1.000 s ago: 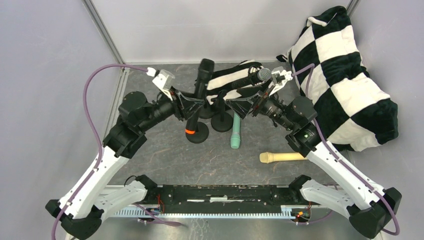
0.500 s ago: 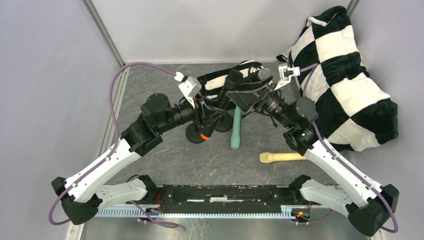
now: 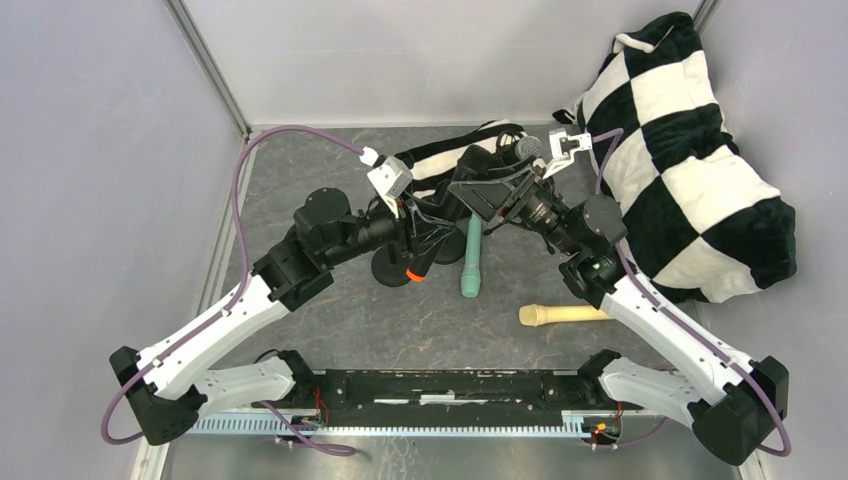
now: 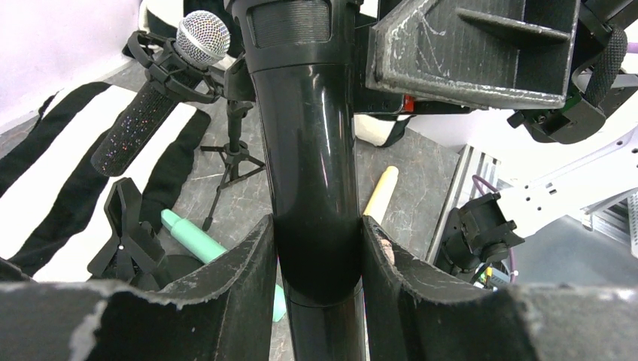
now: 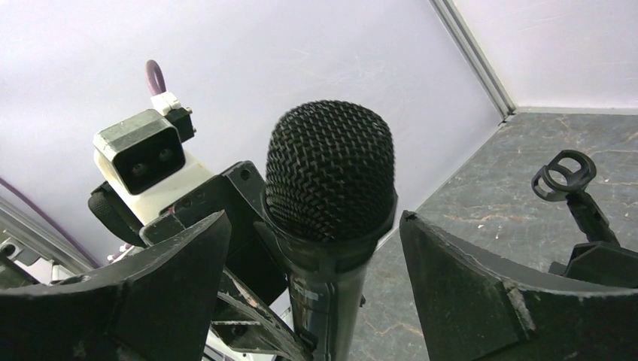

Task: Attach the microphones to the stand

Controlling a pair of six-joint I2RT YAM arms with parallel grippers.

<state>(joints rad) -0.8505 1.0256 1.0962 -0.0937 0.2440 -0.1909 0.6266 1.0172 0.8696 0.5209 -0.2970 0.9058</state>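
Nearest the bases, the cream-yellow microphone is seen lying on the table, with the mint green microphone laid just beyond. The black microphone with orange ring is clamped by its body in the left gripper. Its mesh head is flanked, untouched, by the wide-apart fingers of the right gripper. Farthest back, the silver-headed microphone is seated in the clip of a tripod stand.

I see a dark grey, marbled tabletop filling the middle of the overhead view. A mint green microphone lies flat at centre, running up and down the frame. A cream-yellow microphone lies crosswise to its lower right, apart from it. A round black stand base sits left of centre. A black-and-white striped cloth lies at top centre, and a checkered plush bag at upper right.
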